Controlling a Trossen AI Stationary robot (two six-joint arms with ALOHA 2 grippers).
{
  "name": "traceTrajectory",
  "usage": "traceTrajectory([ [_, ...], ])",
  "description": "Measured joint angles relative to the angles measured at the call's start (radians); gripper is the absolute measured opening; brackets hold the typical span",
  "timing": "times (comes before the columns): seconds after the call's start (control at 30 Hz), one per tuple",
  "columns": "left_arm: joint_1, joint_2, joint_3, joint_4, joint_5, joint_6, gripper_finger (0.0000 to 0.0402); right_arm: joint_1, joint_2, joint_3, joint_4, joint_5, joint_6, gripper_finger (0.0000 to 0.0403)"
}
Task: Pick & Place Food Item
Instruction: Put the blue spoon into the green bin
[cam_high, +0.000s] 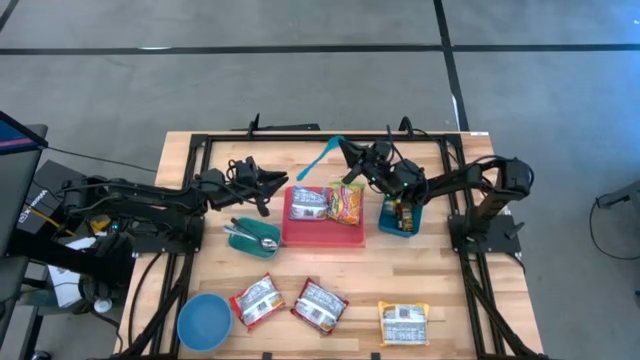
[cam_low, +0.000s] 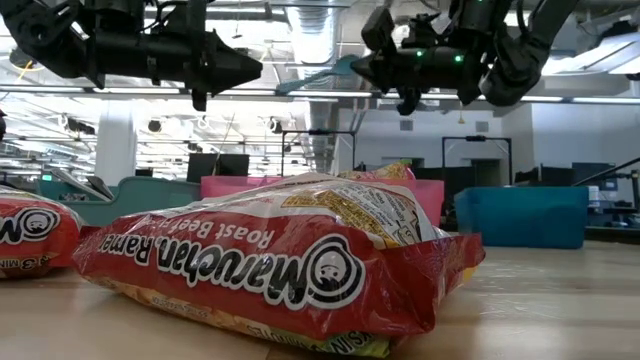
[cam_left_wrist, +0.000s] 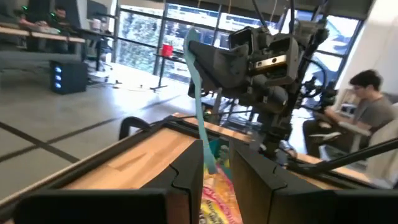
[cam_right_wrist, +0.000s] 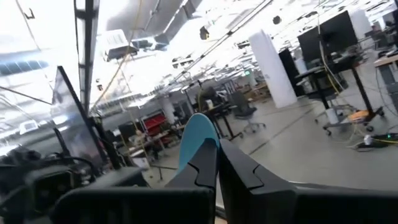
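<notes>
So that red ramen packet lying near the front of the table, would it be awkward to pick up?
Probably a bit. The ramen packet has a glossy, crinkled wrapper, so it may slip or crumple between fingers. It looks puffy and likely light for its size. Lying flat on the table, it shouldn't roll, though the noodles inside could crack if squeezed.

Right pincer pinching teal utensil, maybe spatula; office behind.

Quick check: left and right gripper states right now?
Left gripper: slightly parted, holding nothing visible, raised beside the pink tray.
Right gripper: shut on the light blue spatula, raised above the table.
</notes>
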Motion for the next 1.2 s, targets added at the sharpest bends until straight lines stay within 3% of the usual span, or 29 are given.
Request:
traceTrajectory([
  [0.27,-0.001,0.000,0.000,0.016,0.091,-0.044,0.0085,0.039,-0.003,0.000,0.054,0.029,0.054,0.0000],
  [0.6,-0.001,0.024,0.000,0.059,0.074,-0.044,0.0147,0.044,-0.003,0.000,0.054,0.049,0.105,0.0000],
  [0.97,-0.004,0.245,0.000,0.385,0.049,-0.045,0.0150,0.057,-0.003,0.001,0.054,0.119,0.065,0.0000],
  [1.2,-0.005,0.335,0.029,0.425,-0.007,-0.089,0.0145,0.057,-0.003,0.001,0.054,0.133,0.054,0.0000],
])
